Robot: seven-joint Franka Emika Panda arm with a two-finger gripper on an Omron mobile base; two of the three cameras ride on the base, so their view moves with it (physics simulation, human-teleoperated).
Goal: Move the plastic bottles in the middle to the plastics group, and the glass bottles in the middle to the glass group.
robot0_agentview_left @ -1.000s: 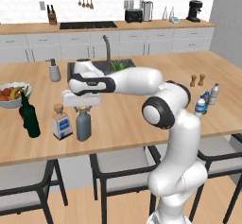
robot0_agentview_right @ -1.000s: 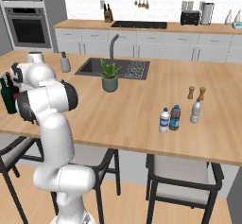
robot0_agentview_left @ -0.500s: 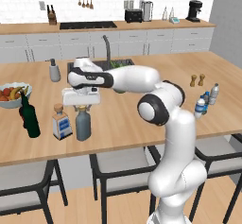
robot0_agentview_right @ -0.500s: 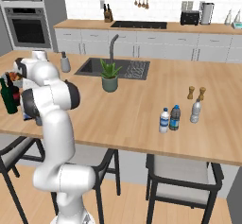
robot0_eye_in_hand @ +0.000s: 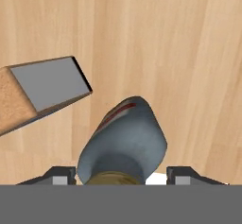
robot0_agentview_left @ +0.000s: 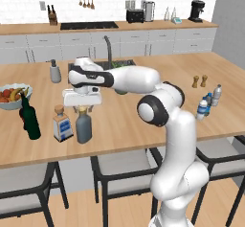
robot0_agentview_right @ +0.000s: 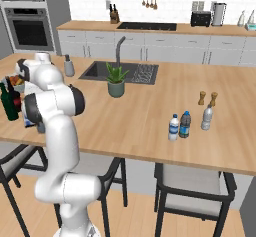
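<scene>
I've got the gripper [robot0_agentview_left: 83, 107] hanging right over the grey bottle [robot0_agentview_left: 83, 128] near the front edge of the wooden counter [robot0_agentview_left: 143, 111], fingers pointing down at its tan cap. In the hand view the grey bottle [robot0_eye_in_hand: 124, 142] sits dead between the two fingertips [robot0_eye_in_hand: 59, 176], which stand apart on either side of its shoulder; they look spread and not yet pressing, though the tips are mostly cut off at the bottom, so I can't tell for sure whether they touch it.

Just beside it to the left stands the square clear bottle [robot0_agentview_left: 62, 123] with the tan stopper, upright. The dark green wine bottle [robot0_agentview_left: 29, 118] stands further left, near the fruit bowl [robot0_agentview_left: 12, 96].

Over on the right side, the white bottle [robot0_agentview_right: 173, 128] with the blue band stands just beside the blue bottle [robot0_agentview_right: 185, 124], with the pale clear bottle [robot0_agentview_right: 207, 117] near them. The two brown shakers [robot0_agentview_right: 207, 98] stand behind that cluster.
</scene>
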